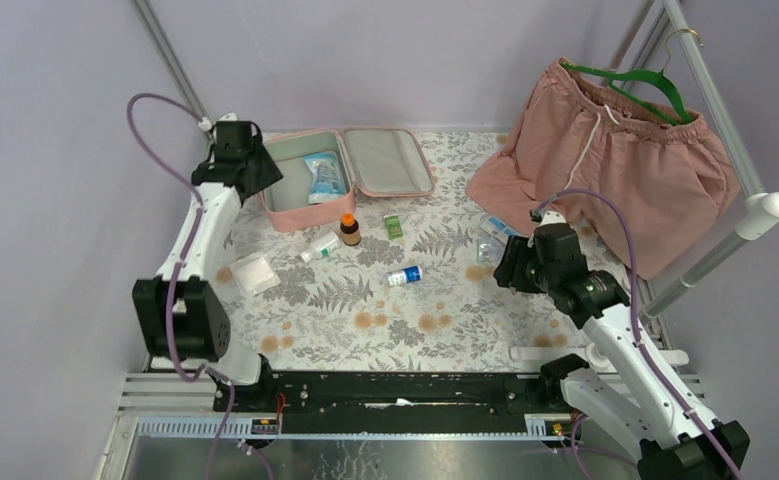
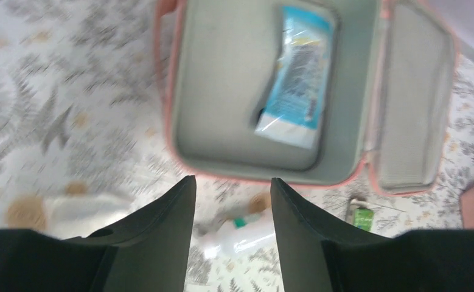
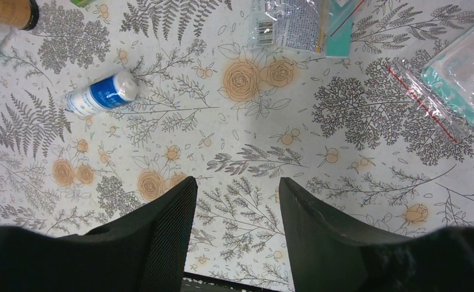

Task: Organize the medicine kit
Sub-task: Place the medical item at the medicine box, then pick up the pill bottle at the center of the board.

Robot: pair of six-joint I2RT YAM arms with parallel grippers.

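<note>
The pink medicine kit (image 1: pixel 390 160) lies open at the back of the table, grey lining up. A blue-and-white packet (image 1: pixel 323 176) lies in its left half. My left gripper (image 1: pixel 268 177) hovers open and empty over the kit's left near corner. In the left wrist view the kit (image 2: pixel 222 91) and packet (image 2: pixel 298 79) lie beyond my gripper (image 2: pixel 233 182). My right gripper (image 1: pixel 505 272) is open and empty above the cloth at the right. In the right wrist view (image 3: pixel 237 182) only patterned cloth lies between its fingers.
In front of the kit lie a brown bottle (image 1: pixel 349 230), a white bottle (image 1: pixel 320 246), a green box (image 1: pixel 393 226), a blue-labelled bottle (image 1: pixel 404 275), a white square pack (image 1: pixel 253 272) and clear sachets (image 1: pixel 493 238). Pink shorts (image 1: pixel 605 160) hang on a green hanger at the right.
</note>
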